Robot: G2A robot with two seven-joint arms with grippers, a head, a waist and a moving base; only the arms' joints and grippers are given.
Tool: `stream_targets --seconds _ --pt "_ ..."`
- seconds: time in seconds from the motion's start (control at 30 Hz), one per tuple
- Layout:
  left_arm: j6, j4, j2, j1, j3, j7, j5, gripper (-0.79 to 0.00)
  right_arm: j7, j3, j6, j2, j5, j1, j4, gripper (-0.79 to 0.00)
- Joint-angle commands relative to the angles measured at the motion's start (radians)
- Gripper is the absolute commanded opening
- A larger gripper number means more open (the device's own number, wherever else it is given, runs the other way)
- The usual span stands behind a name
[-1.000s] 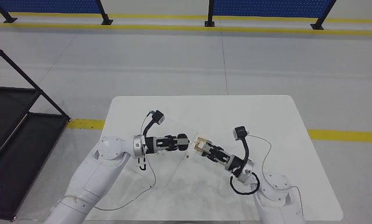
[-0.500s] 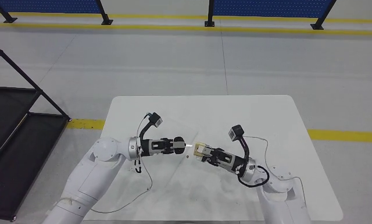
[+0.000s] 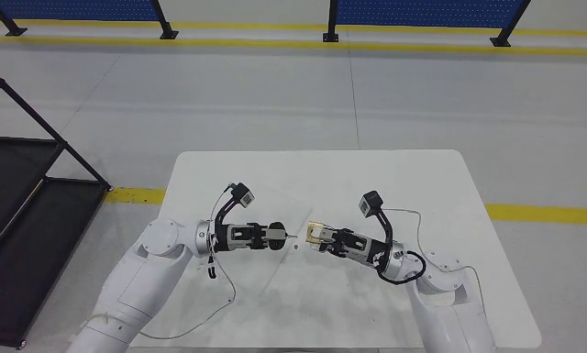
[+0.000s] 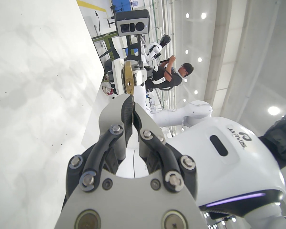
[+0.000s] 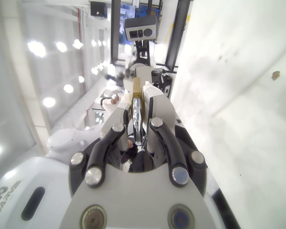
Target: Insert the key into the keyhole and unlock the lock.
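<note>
A: How do the arms [image 3: 151, 261] look?
B: Smooth white shells, black at the wrists, with thin black cables [image 3: 228, 293] hanging.
A: And the left gripper [image 4: 131, 100]?
B: Grey plate [image 4: 131, 206], round silver screws [image 4: 75, 162], black curved links [image 4: 98, 144], black ribbed pads [image 4: 126, 113]; each wrist carries a small camera [image 3: 241, 194] on a black stalk

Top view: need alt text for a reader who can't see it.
Above a white table, the left gripper holds a key pointed at a brass padlock held in the right gripper, with a gap between the key tip and the padlock. The two grippers face each other near the table's middle.
</note>
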Motion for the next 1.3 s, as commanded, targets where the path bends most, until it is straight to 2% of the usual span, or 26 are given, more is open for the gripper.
stream_targets --seconds 0.0,0.53,1.27 --pt "-0.001 0.000 0.000 0.000 0.000 0.001 0.001 -0.785 0.000 0.000 0.000 0.000 -0.001 0.000 0.000 -0.785" --pt "-0.005 -0.006 -0.003 0.008 0.014 0.040 -0.006 -0.785 0.000 0.000 0.000 0.000 -0.001 0.000 0.000 -0.785" --pt "-0.022 0.010 -0.011 -0.023 0.058 0.076 0.008 -0.785 0.000 0.000 0.000 0.000 -0.001 0.000 0.000 -0.785"
